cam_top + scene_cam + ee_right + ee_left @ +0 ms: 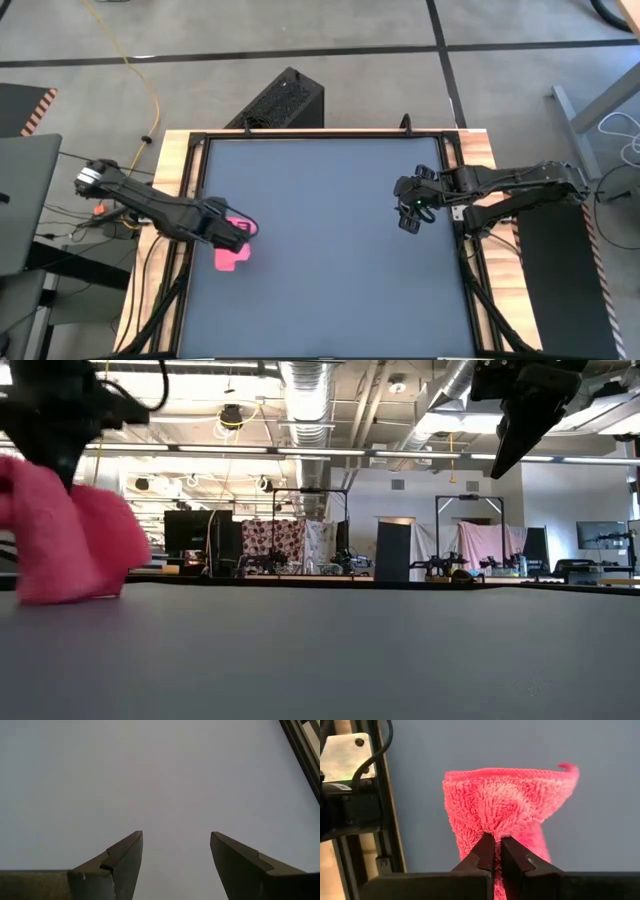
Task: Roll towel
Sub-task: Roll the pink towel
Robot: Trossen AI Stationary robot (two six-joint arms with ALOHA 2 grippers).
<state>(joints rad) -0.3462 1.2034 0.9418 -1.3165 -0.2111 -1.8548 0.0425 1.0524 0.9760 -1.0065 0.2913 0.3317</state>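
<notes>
The bright pink towel point(233, 252) is at the left edge of the dark grey table mat point(330, 250), bunched and partly lifted. In the low view the towel point(65, 545) hangs down and its lower end touches the mat. My left gripper point(240, 232) is shut on the towel's upper part. My right gripper point(410, 222) is open and empty, held above the mat's right side; the right wrist view point(175, 855) shows only bare mat between its fingers. My left gripper pinches a gathered fold of the towel point(495, 831) between its two fingers, which come from above, slanting down. The cloth puckers toward the fingertips. The towel hangs below them, its lower end point(70, 595) resting on the mat.
The mat's black frame point(195, 200) and the wooden table edge point(165, 180) lie just left of the towel. The mat is bare between the two arms. Cables and a black box point(280, 100) lie on the floor beyond the far edge.
</notes>
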